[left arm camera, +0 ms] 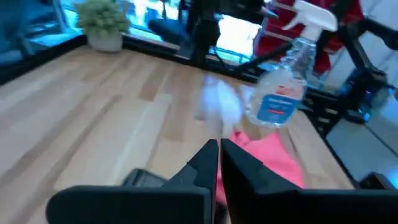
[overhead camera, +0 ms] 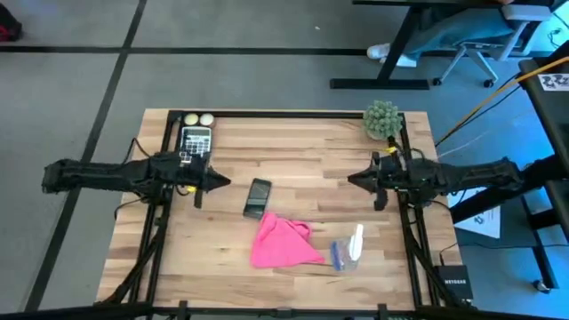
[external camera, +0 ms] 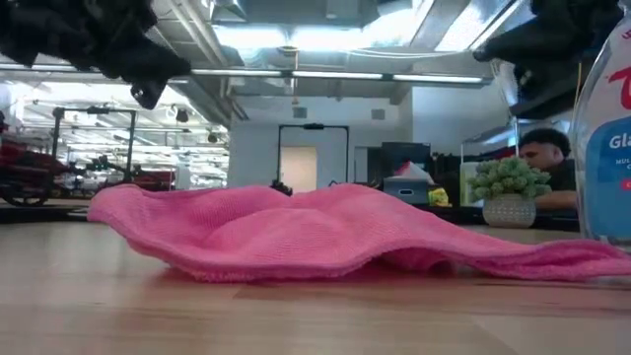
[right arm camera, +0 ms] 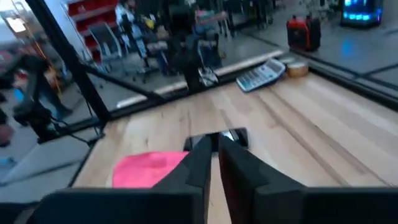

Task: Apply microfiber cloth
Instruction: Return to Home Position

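Both arms reach level over the table (overhead camera: 302, 142) from opposite sides, pointing inward at each other. The left gripper (overhead camera: 224, 182) hangs above the left part, its fingers pressed together on nothing. The right gripper (overhead camera: 353, 180) mirrors it on the right, fingers likewise closed and empty. The microfiber cloth (overhead camera: 283, 242) lies crumpled on the wood between them, nearer the low camera's edge and apart from both. It is just beside the black phone (overhead camera: 258, 197), and the spray bottle (overhead camera: 348, 250) stands to its right.
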